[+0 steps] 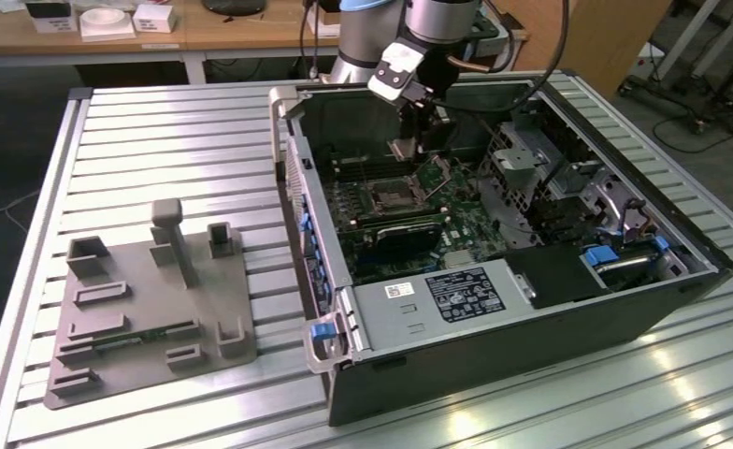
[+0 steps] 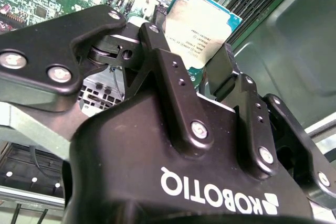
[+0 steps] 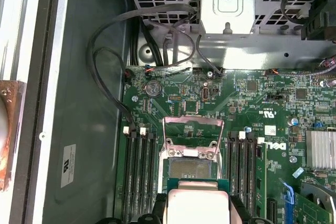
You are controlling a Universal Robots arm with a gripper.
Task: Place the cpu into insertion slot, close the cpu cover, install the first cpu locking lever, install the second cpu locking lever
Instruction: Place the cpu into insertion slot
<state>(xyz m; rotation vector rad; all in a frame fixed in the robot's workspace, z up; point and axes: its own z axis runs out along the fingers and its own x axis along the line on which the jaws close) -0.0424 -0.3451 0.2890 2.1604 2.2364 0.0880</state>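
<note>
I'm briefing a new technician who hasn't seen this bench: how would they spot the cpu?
Look inside the open computer case, under the arm's gripper. Held in it, above the green board, is the cpu: a small flat square with a pale silvery top, unlike the long dark memory slots.

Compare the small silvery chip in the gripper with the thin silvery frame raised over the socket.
Face: the small square silvery-topped cpu is solid; the thin silvery metal cpu cover is a windowed frame. Pose: cpu held in the gripper above the board; cpu cover stands raised off the dark-centred insertion slot. Both silvery, square.
</note>
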